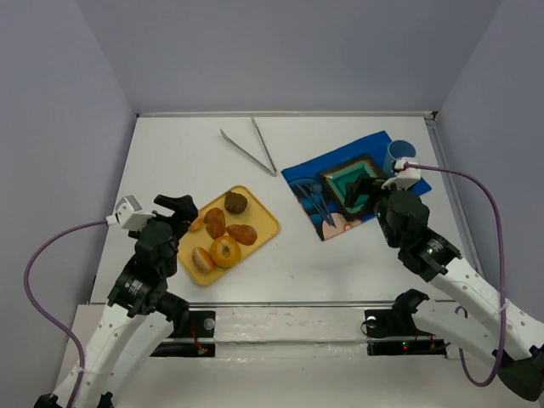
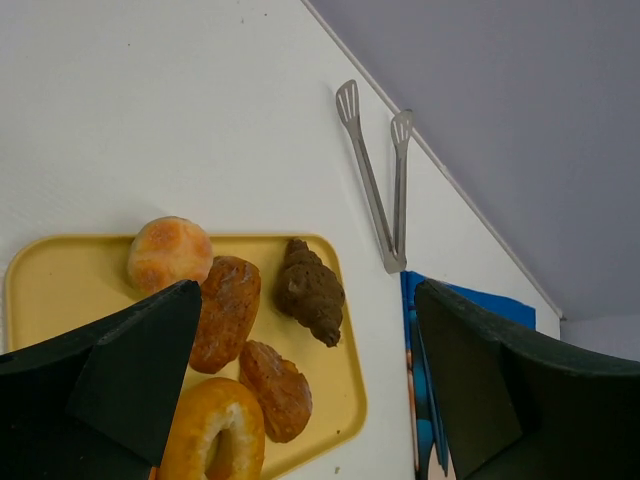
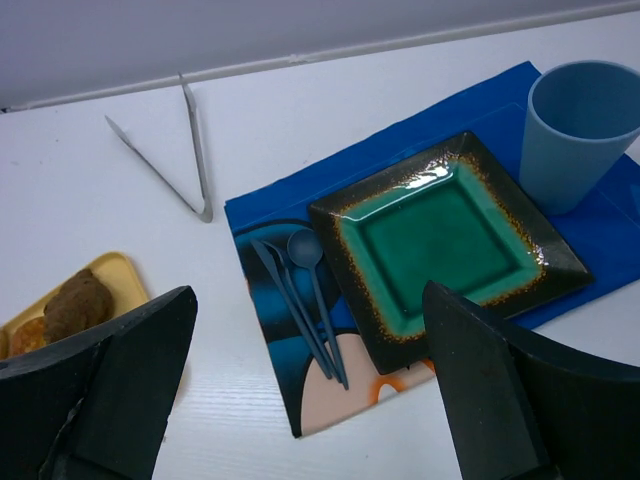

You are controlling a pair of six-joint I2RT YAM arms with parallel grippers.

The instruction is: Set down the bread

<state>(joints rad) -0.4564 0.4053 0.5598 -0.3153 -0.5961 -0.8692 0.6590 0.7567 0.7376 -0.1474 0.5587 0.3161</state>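
Note:
A yellow tray [image 1: 265, 223] holds several breads: a dark brown croissant [image 1: 235, 202], two glazed oblong pastries [image 1: 215, 223], a ring donut [image 1: 225, 251] and a round bun [image 2: 168, 252]. My left gripper [image 1: 189, 214] hangs open and empty over the tray's left edge; in the left wrist view the croissant [image 2: 308, 290] lies between its fingers. My right gripper [image 1: 364, 189] is open and empty above a green square plate [image 3: 440, 240] on a blue placemat [image 3: 270, 210].
Metal tongs [image 1: 253, 149] lie on the table behind the tray. A blue cup [image 1: 398, 155] stands at the placemat's far right corner. Blue cutlery [image 3: 310, 300] lies left of the plate. Walls close in the table at the back and on both sides.

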